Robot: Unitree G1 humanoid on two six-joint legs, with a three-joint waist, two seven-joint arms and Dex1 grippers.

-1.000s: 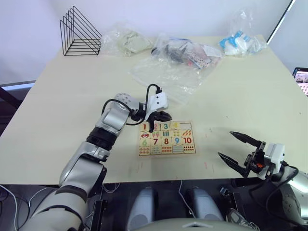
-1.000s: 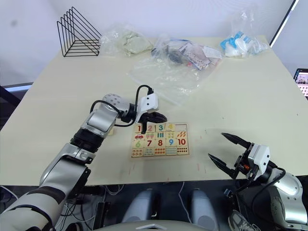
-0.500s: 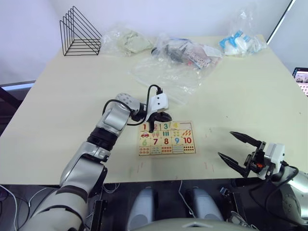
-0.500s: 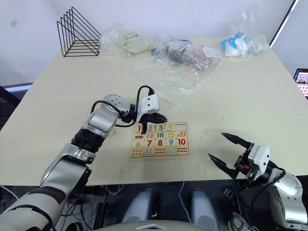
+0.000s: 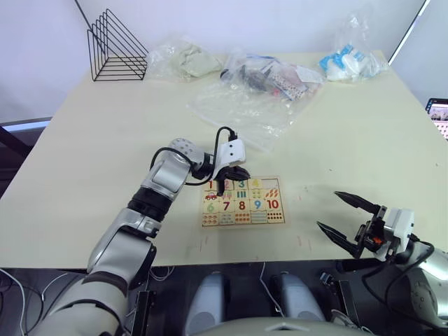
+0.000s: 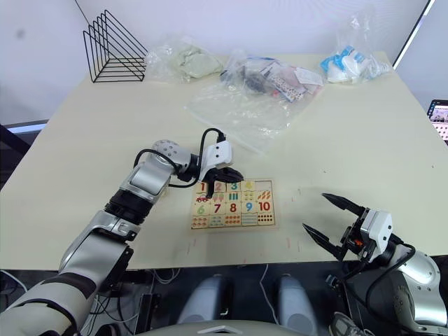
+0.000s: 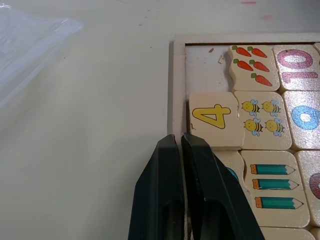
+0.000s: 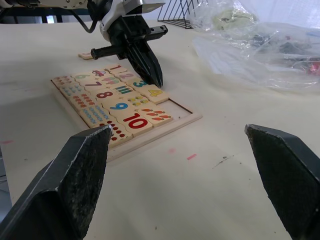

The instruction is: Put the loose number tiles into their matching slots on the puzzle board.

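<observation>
Left wrist view: my left hand has its fingers pressed together, tips at the puzzle board frame beside the 4 tile. That tile sits askew, one slot short of the empty corner. I judge it thin, stiff, light wood, best nudged at an edge. My right hand hangs spread wide over the surface near its front edge.

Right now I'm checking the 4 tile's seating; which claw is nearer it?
Left. The left claw is shut beside the 4 tile; the right claw hovers off-board.
</observation>
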